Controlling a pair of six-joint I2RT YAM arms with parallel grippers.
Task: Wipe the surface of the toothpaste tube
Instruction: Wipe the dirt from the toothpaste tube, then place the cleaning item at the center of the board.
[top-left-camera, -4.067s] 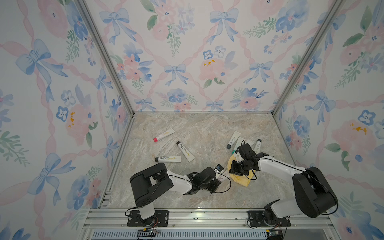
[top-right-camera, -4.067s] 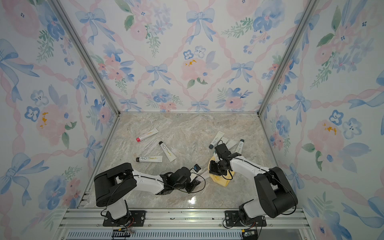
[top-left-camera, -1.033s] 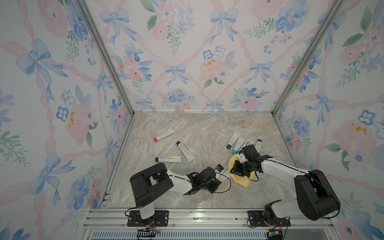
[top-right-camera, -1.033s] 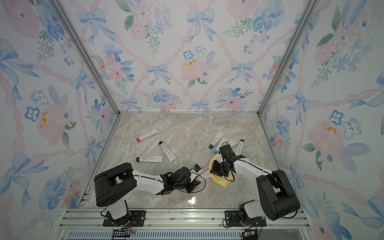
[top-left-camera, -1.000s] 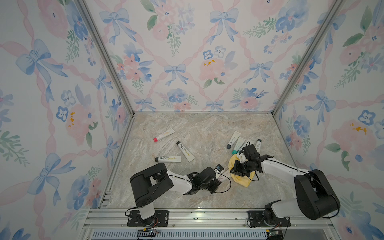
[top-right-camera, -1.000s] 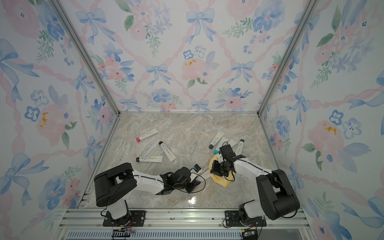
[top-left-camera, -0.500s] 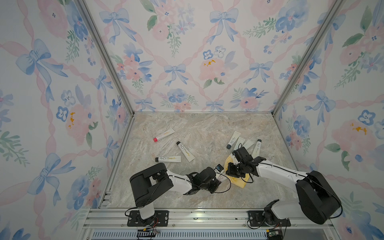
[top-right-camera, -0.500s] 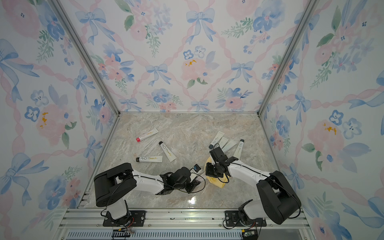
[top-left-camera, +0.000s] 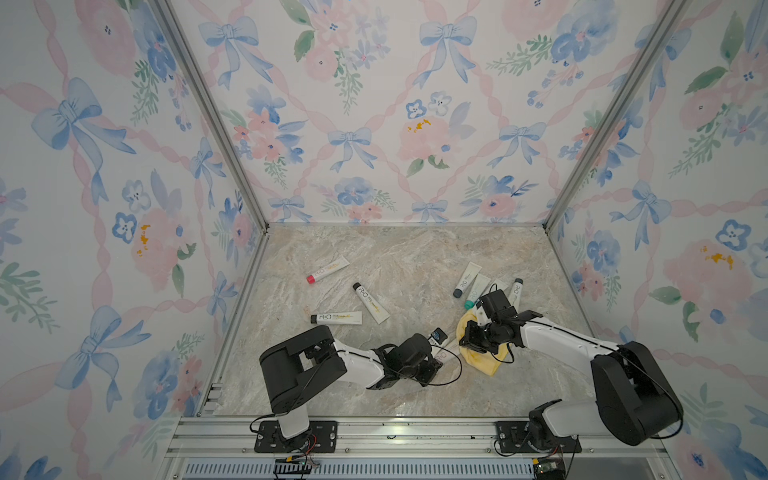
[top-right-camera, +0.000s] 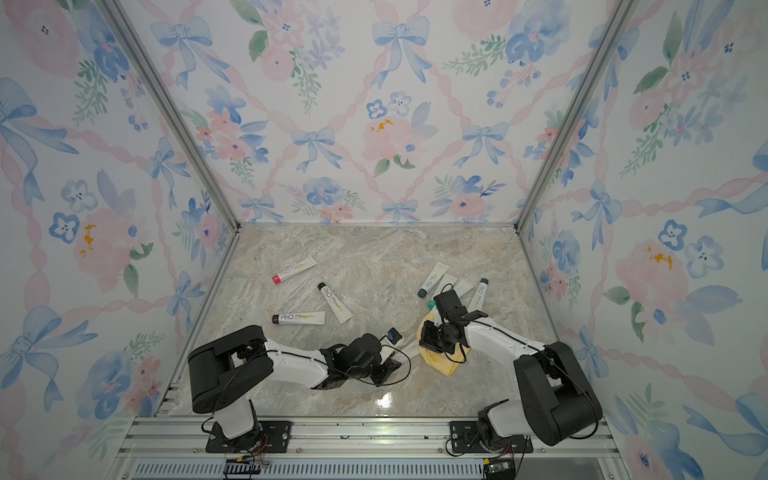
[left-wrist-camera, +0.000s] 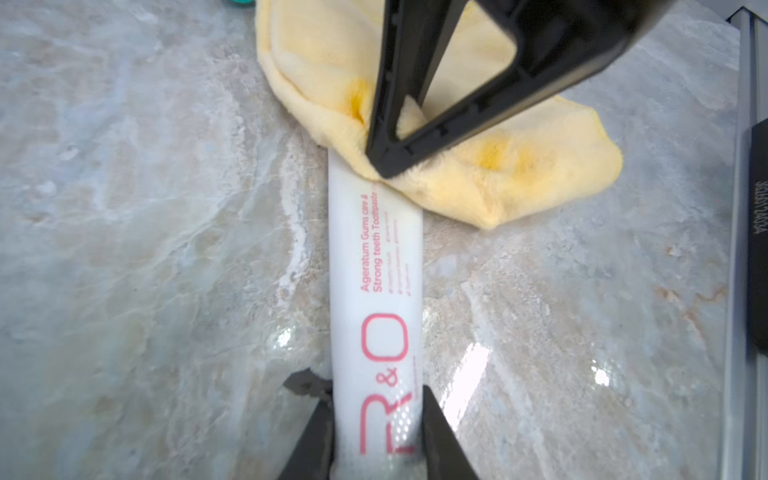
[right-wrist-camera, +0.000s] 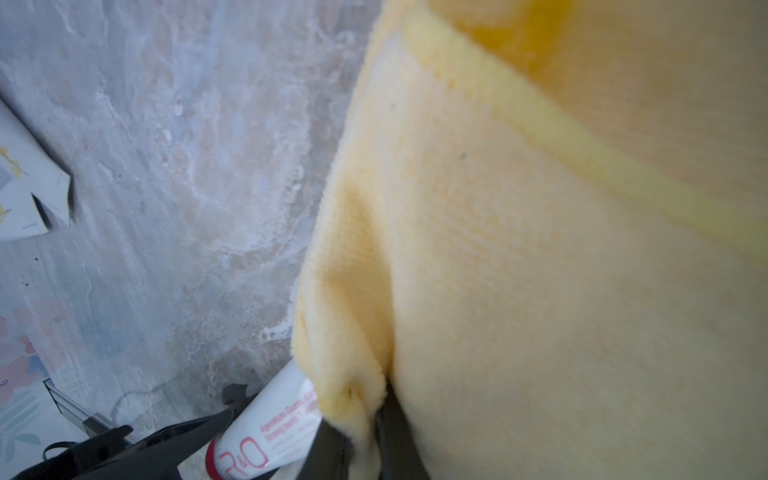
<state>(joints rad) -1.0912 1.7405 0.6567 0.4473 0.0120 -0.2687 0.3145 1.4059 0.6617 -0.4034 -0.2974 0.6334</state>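
- Three flat white tubes (top-left-camera: 336, 318) lie loose on the veined, marble-look counter (top-left-camera: 415, 253), behind the left arm.
- Left pincer (left-wrist-camera: 376, 428) is clamped on the lettered end of the toothpaste tube (left-wrist-camera: 376, 270), a smooth white cylinder printed in pink, lying flat near the counter's front middle.
- Right pincer (right-wrist-camera: 363, 446) is pinched on a fluffy yellow microfibre cloth (left-wrist-camera: 498, 174), whose folded edge covers the tube's far end.
- Several more tubes (top-left-camera: 467, 279) cluster behind the cloth.

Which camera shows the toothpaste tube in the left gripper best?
The left wrist view: the toothpaste tube runs lengthwise, lettering readable, clamped in the left gripper, far end under the yellow cloth. The right wrist view shows only one end; both top views show a small sliver.
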